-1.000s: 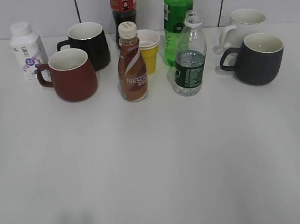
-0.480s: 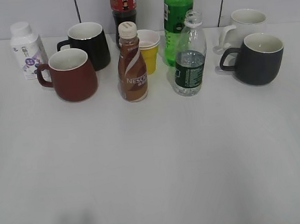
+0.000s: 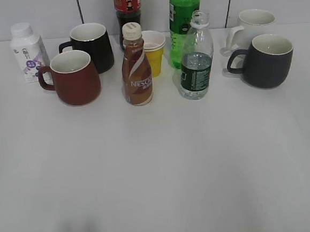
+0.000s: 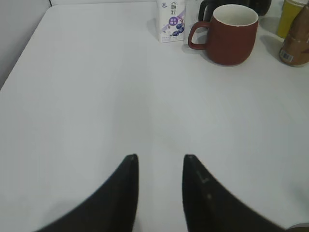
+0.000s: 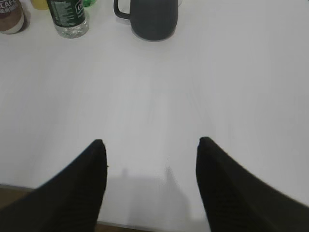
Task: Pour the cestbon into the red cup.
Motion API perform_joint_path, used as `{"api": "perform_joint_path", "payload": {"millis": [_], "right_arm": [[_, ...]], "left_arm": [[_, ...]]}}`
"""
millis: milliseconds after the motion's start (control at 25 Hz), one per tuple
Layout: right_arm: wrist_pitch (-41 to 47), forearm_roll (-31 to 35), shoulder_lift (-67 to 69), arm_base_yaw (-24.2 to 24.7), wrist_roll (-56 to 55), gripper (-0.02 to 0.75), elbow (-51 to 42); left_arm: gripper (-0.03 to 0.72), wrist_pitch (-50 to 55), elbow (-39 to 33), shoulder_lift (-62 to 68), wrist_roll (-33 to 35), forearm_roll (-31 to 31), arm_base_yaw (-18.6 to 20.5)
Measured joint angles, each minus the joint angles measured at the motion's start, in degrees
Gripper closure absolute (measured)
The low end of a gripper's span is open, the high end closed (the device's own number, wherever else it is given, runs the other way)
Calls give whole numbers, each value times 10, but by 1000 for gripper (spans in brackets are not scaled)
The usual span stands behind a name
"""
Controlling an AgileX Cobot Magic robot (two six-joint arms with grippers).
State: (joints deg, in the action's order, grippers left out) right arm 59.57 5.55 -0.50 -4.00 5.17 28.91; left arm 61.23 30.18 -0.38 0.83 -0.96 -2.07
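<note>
Two things matter here: the cestbon (image 3: pixel 195 59), which stands upright and uncapped, and the red cup (image 3: pixel 74 77), which stands upright with its handle turned away from the bottle. Taking the Nescafe bottle (image 3: pixel 136 67) as landmark, the cestbon is a little to its right and the red cup to its left, so this brown bottle stands between them. Behind the cestbon, very near, is the tall green bottle (image 3: pixel 182 17); to its right, with some gap, is the dark grey mug (image 3: pixel 264 61). I judge the cestbon to be light, thin-walled and easy to squeeze, so a hard grip could push water out of the open neck; the ribbed body at the dark label band seems the best place to hold it. The front side of the cestbon is free, and the wide bare surface (image 3: pixel 160 180) in front of the Nescafe bottle gives room for an approach. The pour must pass over or around the Nescafe bottle, which could tip. The right gripper (image 5: pixel 149 147) is spread wide and holds nothing, well apart from the cestbon; the left gripper (image 4: pixel 160 162) is only a little apart, also with nothing in it.
</note>
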Motion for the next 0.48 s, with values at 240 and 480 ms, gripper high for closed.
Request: {"api": "perform_joint_path", "payload": {"millis": [240, 480], "right_arm": [[0, 0, 0, 0, 0, 295, 0], [0, 0, 0, 0, 0, 295, 0]], "left_arm": [[452, 0, 0, 0, 0, 0, 0], [452, 0, 0, 0, 0, 0, 0]]}}
